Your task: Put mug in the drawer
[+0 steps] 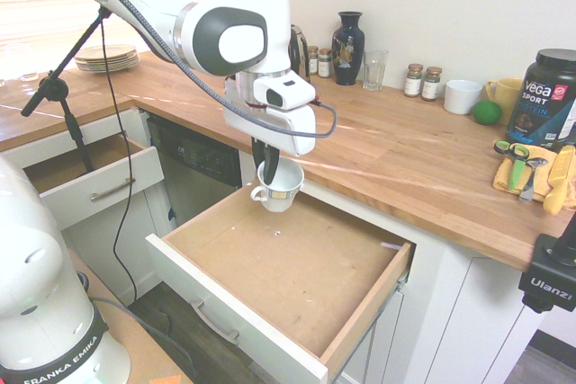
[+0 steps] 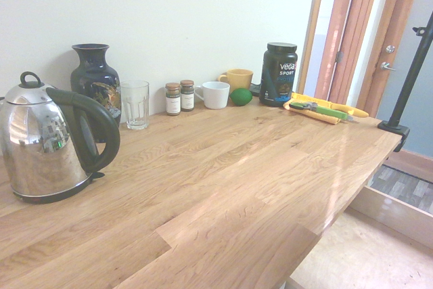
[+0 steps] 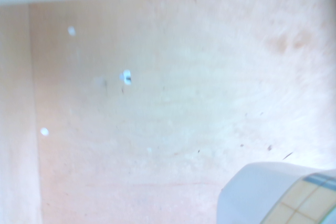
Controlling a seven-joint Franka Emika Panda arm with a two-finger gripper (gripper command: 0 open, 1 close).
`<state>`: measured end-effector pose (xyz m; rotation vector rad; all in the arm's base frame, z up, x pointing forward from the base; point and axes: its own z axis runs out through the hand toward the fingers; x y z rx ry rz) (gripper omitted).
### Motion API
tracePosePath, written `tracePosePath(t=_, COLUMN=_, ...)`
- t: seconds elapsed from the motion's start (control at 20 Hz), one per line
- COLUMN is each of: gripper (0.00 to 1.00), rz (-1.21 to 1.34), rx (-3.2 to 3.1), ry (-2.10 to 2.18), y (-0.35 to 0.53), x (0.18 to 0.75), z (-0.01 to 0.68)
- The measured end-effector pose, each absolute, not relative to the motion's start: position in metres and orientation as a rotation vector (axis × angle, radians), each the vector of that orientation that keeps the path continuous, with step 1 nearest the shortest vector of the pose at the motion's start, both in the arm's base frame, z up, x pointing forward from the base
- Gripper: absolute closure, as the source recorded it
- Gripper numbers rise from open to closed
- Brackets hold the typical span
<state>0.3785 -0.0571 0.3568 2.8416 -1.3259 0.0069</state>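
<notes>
White ceramic hangs over pale plywood in the first exterior view: the mug [image 1: 277, 188] is pinched at its rim by the gripper [image 1: 267, 165], whose fingers are clamped tight on it. It hangs clear above the back part of the open drawer [image 1: 297, 267], just in front of the countertop [image 1: 396, 146] edge, with its handle toward the drawer's left side.

The second exterior view shows only the countertop [image 2: 223, 187]; arm and mug are out of sight.

The wrist view looks down on the drawer [image 3: 157, 119] bottom, with the mug [image 3: 278, 195] at one corner.
</notes>
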Motion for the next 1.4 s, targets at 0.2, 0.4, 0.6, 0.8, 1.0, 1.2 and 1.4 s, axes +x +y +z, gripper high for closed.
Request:
tracePosePath(t=0.2, gripper=1.0, rz=0.016, rx=2.857, ry=-1.312, y=-0.062, x=0.371, z=0.314)
tracePosePath(t=0.4, gripper=1.0, rz=0.029, rx=2.847, ry=-1.306, y=-0.073, x=0.381, z=0.261)
tracePosePath(t=0.6, gripper=1.0, rz=-0.002, rx=2.837, ry=-1.306, y=-0.077, x=0.385, z=0.211)
tracePosePath(t=0.8, gripper=1.0, rz=-0.019, rx=2.826, ry=-1.308, y=-0.082, x=0.396, z=0.192)
tracePosePath(t=1.0, gripper=1.0, rz=-0.038, rx=2.818, ry=-1.296, y=-0.081, x=0.398, z=0.177)
tracePosePath(t=1.2, gripper=1.0, rz=-0.051, rx=2.814, ry=-1.286, y=-0.079, x=0.397, z=0.165)
tracePosePath(t=1.4, gripper=1.0, rz=-0.061, rx=2.808, ry=-1.296, y=-0.078, x=0.396, z=0.159)
